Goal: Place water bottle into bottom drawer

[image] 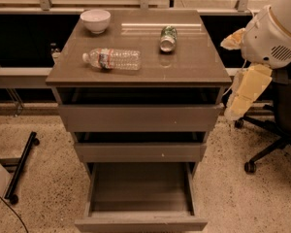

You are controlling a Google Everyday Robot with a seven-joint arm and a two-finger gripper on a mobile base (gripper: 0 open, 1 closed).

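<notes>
The water bottle lies on its side on the cabinet top, left of centre, with its white cap pointing left. The bottom drawer is pulled out and its tray holds nothing. My gripper hangs at the right of the cabinet, higher than the cabinet top and beside the cabinet's right edge. It is well apart from the bottle. A white arm housing sits above it.
A white bowl stands at the back left of the cabinet top. A green-and-silver can lies at the back right. The two upper drawers stand slightly out. An office chair base is on the floor at the right, and a black stand leg at the left.
</notes>
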